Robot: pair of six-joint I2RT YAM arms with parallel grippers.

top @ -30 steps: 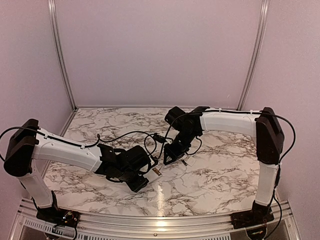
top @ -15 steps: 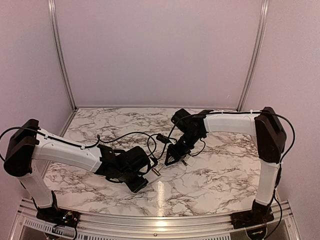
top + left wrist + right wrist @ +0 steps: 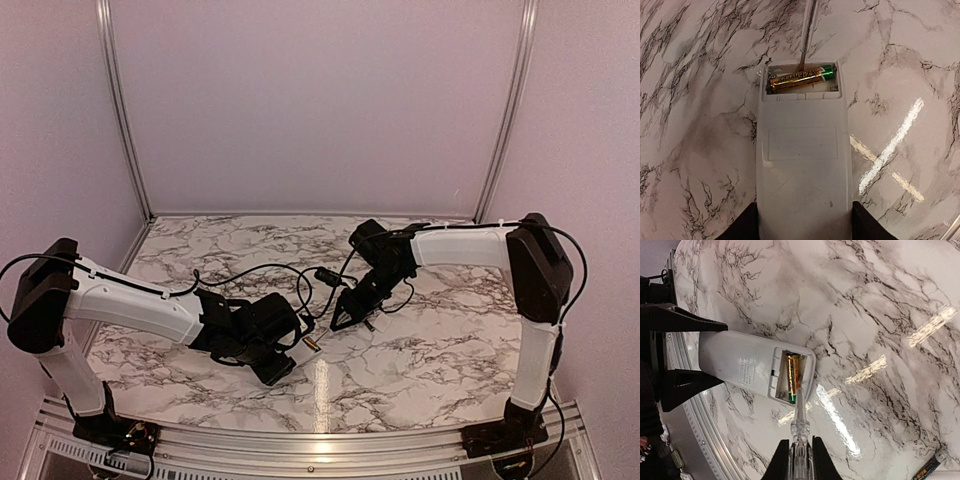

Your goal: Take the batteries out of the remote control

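White plastic remote control (image 3: 802,165) sits compartment side up at the marble surface (image 3: 900,60), and the left jaws stand part-open, clamped across its near end. The compartment is uncovered, with one gold-and-green battery (image 3: 800,79) seated in it and the slot beside it apparently empty. The right jaws are nearly shut on a thin clear tool (image 3: 799,415) whose tip is at the middle of that battery's long side. A second battery (image 3: 927,468) lies loose on the surface well apart from the remote, so the task is judged about half done.
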